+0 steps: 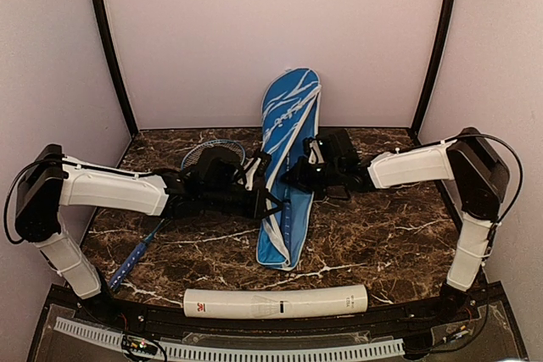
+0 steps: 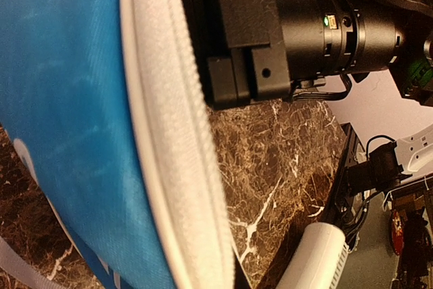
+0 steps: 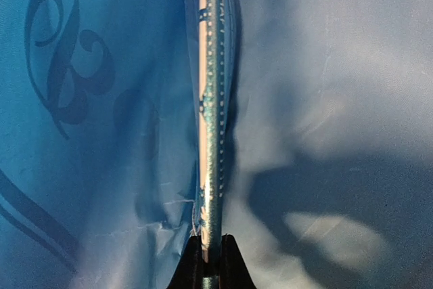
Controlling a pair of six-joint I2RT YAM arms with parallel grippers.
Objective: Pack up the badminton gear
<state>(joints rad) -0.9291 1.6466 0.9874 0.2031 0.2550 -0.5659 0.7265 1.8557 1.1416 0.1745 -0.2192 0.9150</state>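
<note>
My right fingers [image 3: 191,272] are clamped on a racket [image 3: 211,120], seen edge-on amid the slack fabric of the blue bag [image 1: 288,175], which lies mid-tabletop [image 1: 382,235]. The racket looks light, springy and slippery, so I'd keep a firm hold on the frame. My left fingers [image 1: 254,177] are closed on the bag's zip edge.

Blue racket-shaped zip bag with white trim [image 1: 288,125]: one, centre toward 12 o'clock.
Long white tube [image 1: 276,303]: one, 6 o'clock.
Thin rackets: two. Blue-handled racket [image 1: 134,257] at 8 o'clock; second racket [image 3: 211,133], rim edge-on against bag fabric.
White-and-black robot arms: two. Left arm [image 1: 114,191] at 9 o'clock, right arm [image 1: 411,167] at 3 o'clock.
</note>
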